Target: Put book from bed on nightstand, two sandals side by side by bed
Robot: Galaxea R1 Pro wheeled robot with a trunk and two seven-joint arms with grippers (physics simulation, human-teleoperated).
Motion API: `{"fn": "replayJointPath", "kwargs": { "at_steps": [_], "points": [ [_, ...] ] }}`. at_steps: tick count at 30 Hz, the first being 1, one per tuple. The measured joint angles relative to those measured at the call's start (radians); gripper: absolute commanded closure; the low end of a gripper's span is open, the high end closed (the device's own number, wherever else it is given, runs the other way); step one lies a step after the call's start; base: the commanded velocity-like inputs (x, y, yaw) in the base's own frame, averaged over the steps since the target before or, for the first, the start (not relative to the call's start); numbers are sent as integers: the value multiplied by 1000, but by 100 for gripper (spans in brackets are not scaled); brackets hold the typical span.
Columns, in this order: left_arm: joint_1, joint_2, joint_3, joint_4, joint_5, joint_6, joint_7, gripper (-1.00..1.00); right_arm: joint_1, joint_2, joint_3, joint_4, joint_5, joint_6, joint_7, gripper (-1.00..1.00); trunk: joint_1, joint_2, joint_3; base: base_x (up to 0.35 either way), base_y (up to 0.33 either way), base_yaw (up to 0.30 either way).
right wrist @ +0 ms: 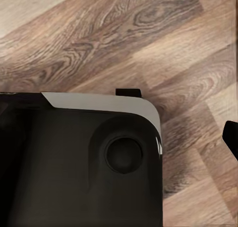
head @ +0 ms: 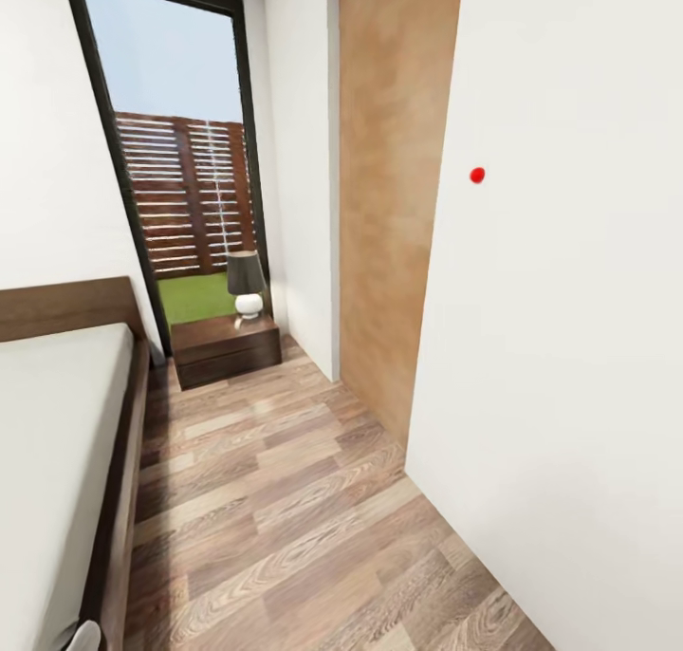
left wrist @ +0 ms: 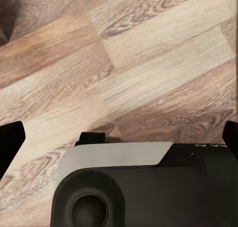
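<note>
Left gripper (left wrist: pixel 119 137): fingertips (left wrist: pixel 11 137) wide apart, nothing held, above the robot's base (left wrist: pixel 144 187). Right gripper: one fingertip (right wrist: pixel 231 137) at the frame edge; spread cannot be told. Wood-plank floor (head: pixel 275 499): bare. Bed (head: pixel 57 442): near left, pale mattress, dark frame; book and sandals not seen from here. Brown door (head: pixel 394 205): right wall. Nightstand (head: pixel 228 347): far end, beside the bed's headboard (head: pixel 66 305), carrying a small lamp (head: pixel 247 286), before the window (head: pixel 180 158). Step judged: transit and search. Next: turn toward the bed to locate the book.
</note>
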Motion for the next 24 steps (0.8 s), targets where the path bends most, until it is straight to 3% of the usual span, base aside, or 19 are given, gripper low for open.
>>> {"fn": "replayJointPath", "kwargs": {
  "at_steps": [24],
  "points": [
    [0, 0, 0, 1, 0, 0, 0, -100, 0, 0, 0, 0, -1, 0, 0, -100, 0, 0, 0, 1, 0, -280]
  ]
}}
